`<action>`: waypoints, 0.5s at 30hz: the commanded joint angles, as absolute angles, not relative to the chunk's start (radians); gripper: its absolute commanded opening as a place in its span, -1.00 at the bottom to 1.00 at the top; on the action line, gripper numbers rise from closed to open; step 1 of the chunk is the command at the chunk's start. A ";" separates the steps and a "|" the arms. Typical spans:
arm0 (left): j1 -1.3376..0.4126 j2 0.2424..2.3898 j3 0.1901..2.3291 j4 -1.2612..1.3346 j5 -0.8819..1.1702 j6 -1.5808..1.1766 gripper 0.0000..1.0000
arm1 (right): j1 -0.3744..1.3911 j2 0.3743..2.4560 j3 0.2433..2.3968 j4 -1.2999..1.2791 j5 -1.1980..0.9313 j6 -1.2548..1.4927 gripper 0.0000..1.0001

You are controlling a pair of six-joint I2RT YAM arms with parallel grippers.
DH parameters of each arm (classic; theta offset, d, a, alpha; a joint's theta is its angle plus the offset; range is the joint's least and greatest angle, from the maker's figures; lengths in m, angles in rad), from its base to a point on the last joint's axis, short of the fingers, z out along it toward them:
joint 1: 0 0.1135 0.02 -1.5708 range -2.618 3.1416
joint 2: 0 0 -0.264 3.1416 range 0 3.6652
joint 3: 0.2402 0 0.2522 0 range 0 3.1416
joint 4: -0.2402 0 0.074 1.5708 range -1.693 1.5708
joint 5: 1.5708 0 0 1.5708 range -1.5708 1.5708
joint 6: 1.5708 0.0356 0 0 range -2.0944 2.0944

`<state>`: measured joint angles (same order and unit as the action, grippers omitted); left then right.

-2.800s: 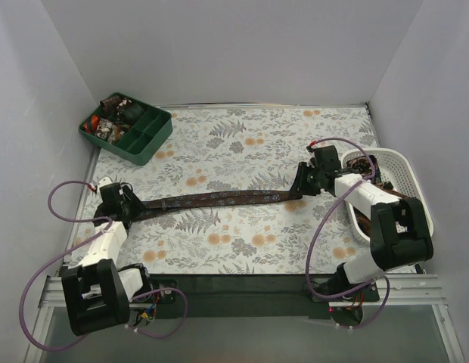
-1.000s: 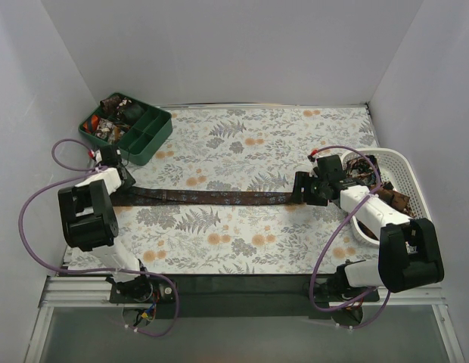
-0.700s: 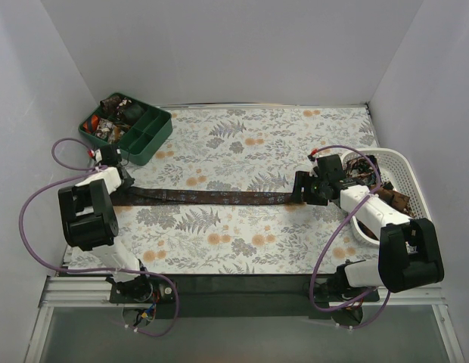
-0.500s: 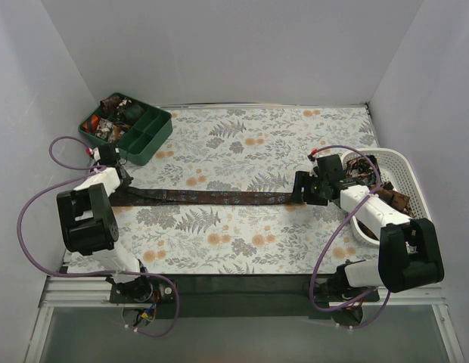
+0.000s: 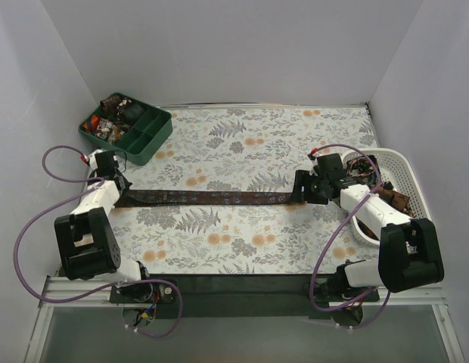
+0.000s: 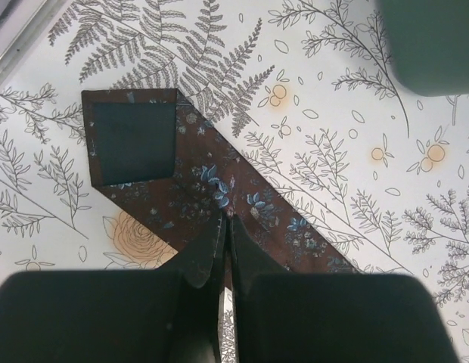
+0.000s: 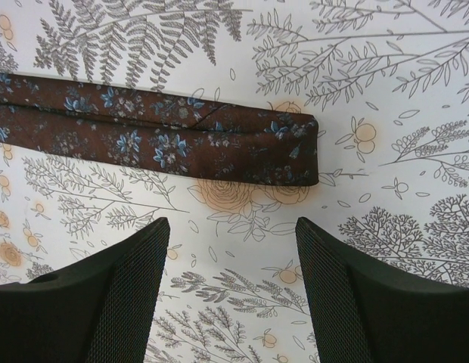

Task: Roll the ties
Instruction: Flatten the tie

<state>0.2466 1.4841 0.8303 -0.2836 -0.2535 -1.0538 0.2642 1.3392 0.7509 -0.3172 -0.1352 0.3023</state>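
A long brown tie (image 5: pixel 212 198) with small blue flowers lies flat across the floral table, from left to right. My left gripper (image 5: pixel 116 194) is down on its wide left end. In the left wrist view the jaws are shut, and the gripper (image 6: pixel 228 217) pinches a small pucker at the middle seam of the tie (image 6: pixel 280 223), just past its folded corner with dark lining. My right gripper (image 5: pixel 299 189) hovers open at the narrow right end. In the right wrist view that end of the tie (image 7: pixel 181 140) lies just beyond the open gripper (image 7: pixel 231 227), untouched.
A dark green divided tray (image 5: pixel 155 140) with several small coils (image 5: pixel 113 115) stands at the back left, close behind my left gripper. A white lattice basket (image 5: pixel 405 162) holding more dark fabric (image 5: pixel 389 198) sits at the right edge, under my right arm.
My left gripper has closed onto the tie's wide end and the left arm's elbow has swung toward the near edge. The right arm and the tie have stayed put.
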 commanded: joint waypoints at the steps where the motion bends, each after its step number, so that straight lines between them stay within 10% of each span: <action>1: 0.244 1.385 0.764 -0.253 -0.287 -1.091 -1.00 | 0.270 1.318 0.814 -0.331 -0.124 0.275 0.26; 15: 0.290 1.275 0.583 -0.166 -0.339 -1.192 -0.95 | 0.359 1.384 0.942 -0.436 -0.100 0.187 0.27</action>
<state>0.2710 1.3331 0.6052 -0.1993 -0.3004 -1.1511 0.3405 1.3746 0.8833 -0.4000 -0.1085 0.2272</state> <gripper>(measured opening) 0.024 0.634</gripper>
